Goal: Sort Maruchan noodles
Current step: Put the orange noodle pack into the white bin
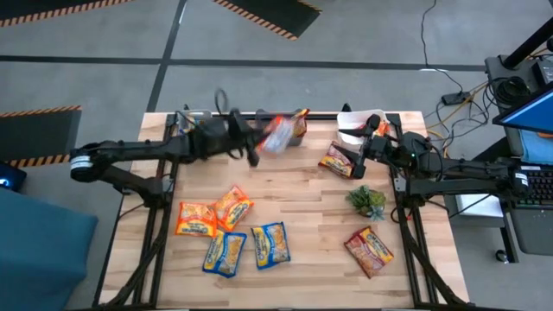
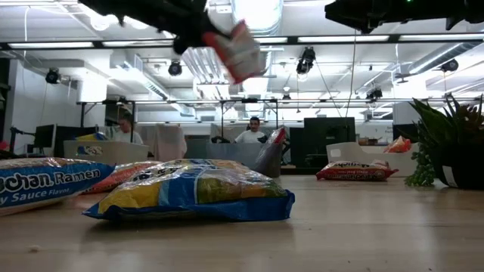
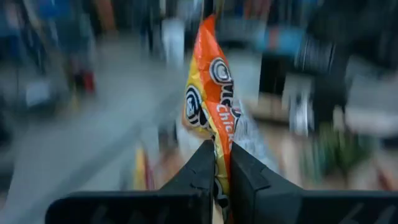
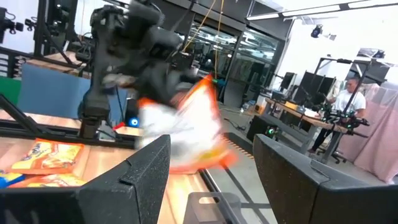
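My left gripper is raised over the far middle of the table, shut on an orange-and-white Maruchan packet. My right gripper hangs open near the far right, above a dark red packet and touching nothing. Lying flat on the table are two orange packets, two blue-and-yellow packets and another dark red packet. One more packet leans at the far edge. My left gripper pinches the orange packet by one end edge between its two fingers. The packet is lifted clear of the table and sticks out beyond the fingertips, edge-on in the left wrist view. In the low view it hangs tilted below the gripper.
A small green plant stands on the right side. A white bin sits at the far right corner, and low bins line the far edge. People sit at desks in the room behind the table.
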Action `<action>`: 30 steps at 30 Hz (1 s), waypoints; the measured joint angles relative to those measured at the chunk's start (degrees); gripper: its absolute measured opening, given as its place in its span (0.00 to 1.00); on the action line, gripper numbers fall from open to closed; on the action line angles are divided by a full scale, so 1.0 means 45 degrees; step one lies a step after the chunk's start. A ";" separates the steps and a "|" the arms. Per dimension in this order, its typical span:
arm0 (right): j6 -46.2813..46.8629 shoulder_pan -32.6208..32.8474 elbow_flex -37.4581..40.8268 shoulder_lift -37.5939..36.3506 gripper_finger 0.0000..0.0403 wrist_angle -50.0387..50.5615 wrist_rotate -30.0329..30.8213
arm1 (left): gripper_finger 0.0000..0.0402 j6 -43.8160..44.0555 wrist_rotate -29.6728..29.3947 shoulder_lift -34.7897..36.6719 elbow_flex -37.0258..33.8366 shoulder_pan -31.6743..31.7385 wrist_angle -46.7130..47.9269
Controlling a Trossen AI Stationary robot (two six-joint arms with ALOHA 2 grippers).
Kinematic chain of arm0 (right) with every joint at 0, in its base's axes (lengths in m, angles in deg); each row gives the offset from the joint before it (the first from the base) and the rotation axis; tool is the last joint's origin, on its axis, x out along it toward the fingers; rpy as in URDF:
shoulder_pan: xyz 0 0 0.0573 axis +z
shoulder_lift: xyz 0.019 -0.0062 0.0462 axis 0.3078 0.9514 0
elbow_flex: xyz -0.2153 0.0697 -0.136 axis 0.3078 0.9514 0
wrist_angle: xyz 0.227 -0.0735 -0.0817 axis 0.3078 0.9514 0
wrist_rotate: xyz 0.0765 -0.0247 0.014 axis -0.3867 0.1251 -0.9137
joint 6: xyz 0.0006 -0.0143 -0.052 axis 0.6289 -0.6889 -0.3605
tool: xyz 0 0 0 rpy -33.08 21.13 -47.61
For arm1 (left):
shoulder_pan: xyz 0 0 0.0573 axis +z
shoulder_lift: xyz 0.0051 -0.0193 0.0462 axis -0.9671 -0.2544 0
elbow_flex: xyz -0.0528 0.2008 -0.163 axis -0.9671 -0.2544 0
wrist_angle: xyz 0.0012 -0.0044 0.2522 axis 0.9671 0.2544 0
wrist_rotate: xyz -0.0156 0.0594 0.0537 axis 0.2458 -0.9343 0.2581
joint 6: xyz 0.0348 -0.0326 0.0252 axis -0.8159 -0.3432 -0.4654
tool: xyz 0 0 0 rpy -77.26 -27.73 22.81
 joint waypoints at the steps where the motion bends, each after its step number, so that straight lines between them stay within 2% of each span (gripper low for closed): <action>1: 0.0081 0.0000 0.0000 -0.0121 0.54 0.0145 -0.0005 | 0.01 -0.0281 0.0494 -0.0276 -0.0001 0.0319 -0.1274; 5: 0.0205 0.0000 0.0000 -0.0606 0.54 0.0661 -0.0399 | 0.01 -0.0182 0.2210 -0.2283 0.0296 0.1468 -0.5725; 8: 0.0317 0.0005 0.0000 -0.0977 0.54 0.1096 -0.1329 | 0.01 0.0230 0.2449 -0.4417 0.1581 0.1948 -0.7081; 13: 0.0479 0.0010 0.0000 -0.1809 0.54 0.2144 -0.3182 | 0.01 0.0351 0.3035 -0.7647 0.4882 0.2110 -0.7201; 20: 0.0624 0.0010 0.0139 -0.2917 0.54 0.2653 -0.5033 | 0.01 0.0706 0.3662 -1.1072 0.9045 0.2115 -0.7250; 25: 0.0638 0.0010 0.0350 -0.3438 0.54 0.2684 -0.5256 | 0.01 0.1359 0.3840 -1.3063 1.1231 0.2135 -0.7133; 30: 0.0573 0.0010 0.0432 -0.3690 0.54 0.2737 -0.5260 | 0.01 0.1921 0.4344 -1.4256 1.2193 0.2149 -0.7127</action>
